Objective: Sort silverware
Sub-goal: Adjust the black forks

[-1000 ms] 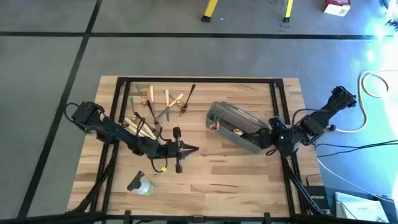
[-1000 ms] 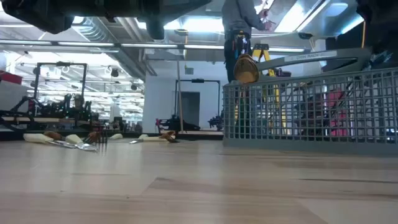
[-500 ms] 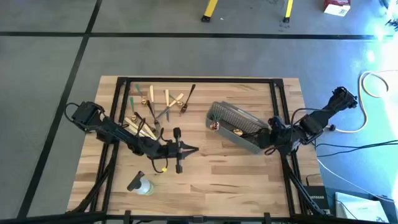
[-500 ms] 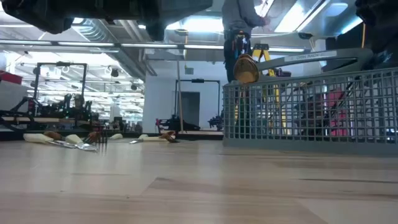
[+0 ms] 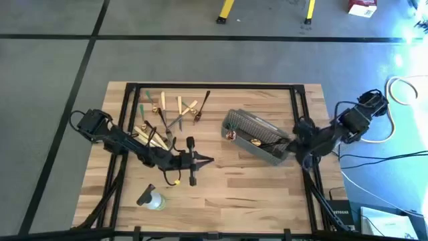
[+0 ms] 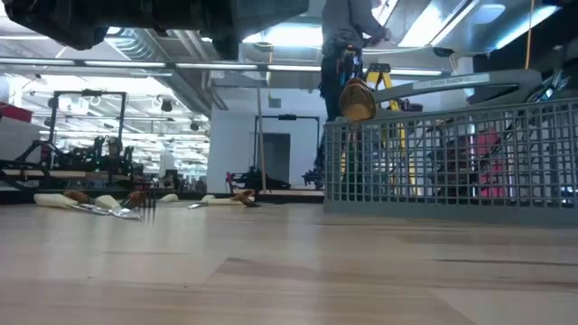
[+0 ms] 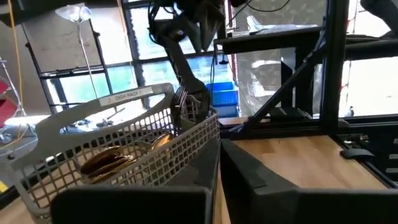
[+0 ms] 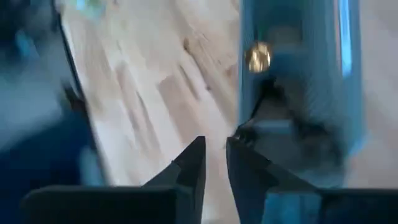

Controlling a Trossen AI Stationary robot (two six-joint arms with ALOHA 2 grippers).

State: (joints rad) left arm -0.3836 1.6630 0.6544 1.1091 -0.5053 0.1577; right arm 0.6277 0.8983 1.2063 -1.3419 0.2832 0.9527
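The silverware (image 5: pixel 167 114) lies scattered near the far left corner of the tabletop (image 5: pixel 227 191): pale tan, black and green utensils, some overlapping. A few more pieces stand inside the grey wire-mesh basket (image 5: pixel 257 137), which sits toward the right edge of the tabletop; a gold utensil head (image 6: pixel 358 99) shows above its rim in the low view. The left gripper (image 5: pixel 200 161) hangs over the middle of the tabletop, its fingers (image 7: pixel 249 180) nearly together and holding nothing. The right gripper (image 5: pixel 299 128) is just beside the basket's right end, at the tabletop's right edge, its fingers (image 8: pixel 193 165) drawn narrow with a slim gap and nothing between them. A small clear bottle (image 5: pixel 152 199) lies near the front left edge
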